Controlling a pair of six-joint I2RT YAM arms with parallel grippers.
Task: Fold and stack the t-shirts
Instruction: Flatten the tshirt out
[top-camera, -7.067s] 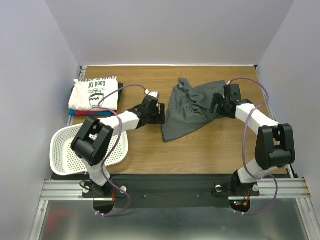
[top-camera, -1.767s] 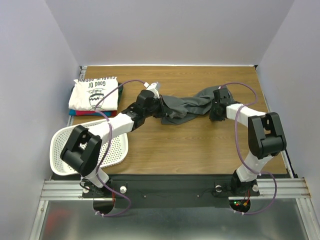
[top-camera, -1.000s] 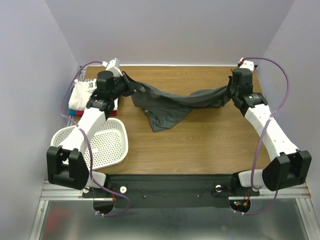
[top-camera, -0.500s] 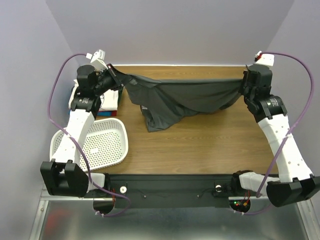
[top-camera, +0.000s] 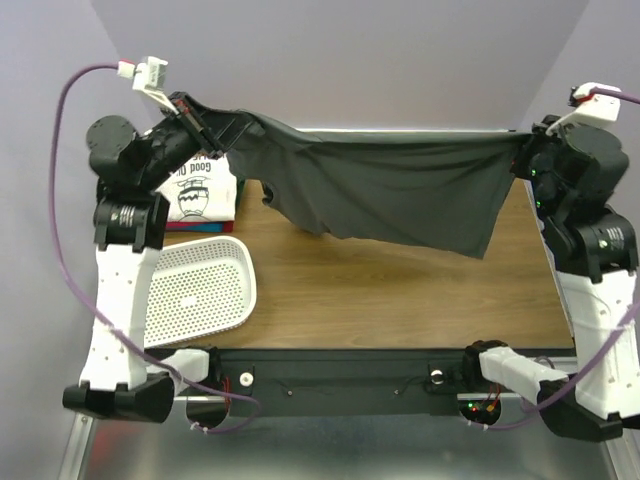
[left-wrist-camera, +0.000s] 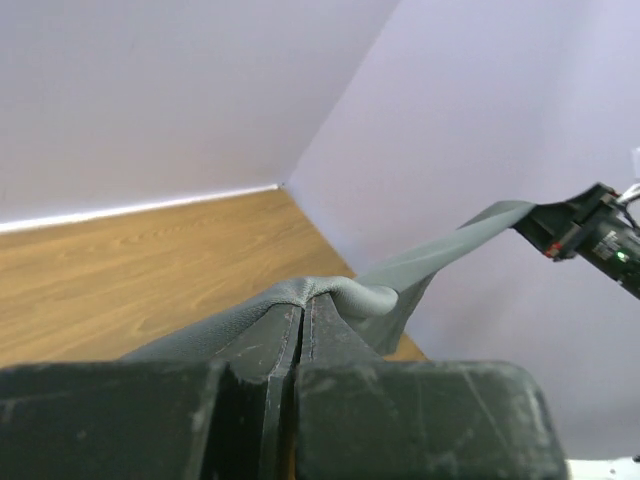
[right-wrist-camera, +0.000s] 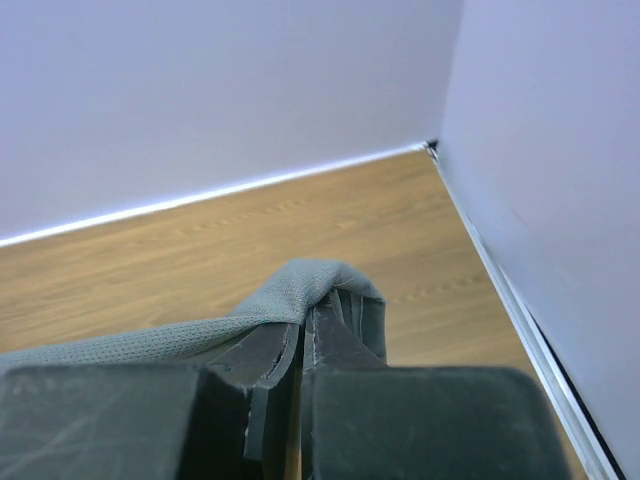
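The left claw (top-camera: 205, 118) is up high near the left wall. It is pinched tight on one top corner of the grey t-shirt (top-camera: 390, 190). In its wrist view the two fingers (left-wrist-camera: 150, 420) press together, with a fold of grey cloth squeezed between them.

Below this claw, on the bench (top-camera: 400, 295), lies the white t-shirt (top-camera: 200, 190) with dark letters. It sits flat on top of a pile. Just nearer than the pile is the white basket (top-camera: 245, 300), and its floor of little holes shows all over.

From the left claw the grey t-shirt runs across to the right claw (top-camera: 527, 160). Its top edge is pulled almost straight in the air, and the rest hangs down like a sheet. The bottom edge slants, and its lowest corner is below and left of the right claw. Brown bench shows under the hanging edge, all the way to the near side.

The right claw is up high by the right wall. It is pinched tight on the shirt's other top corner, with cloth bunched over its fingers (right-wrist-camera: 420, 420).
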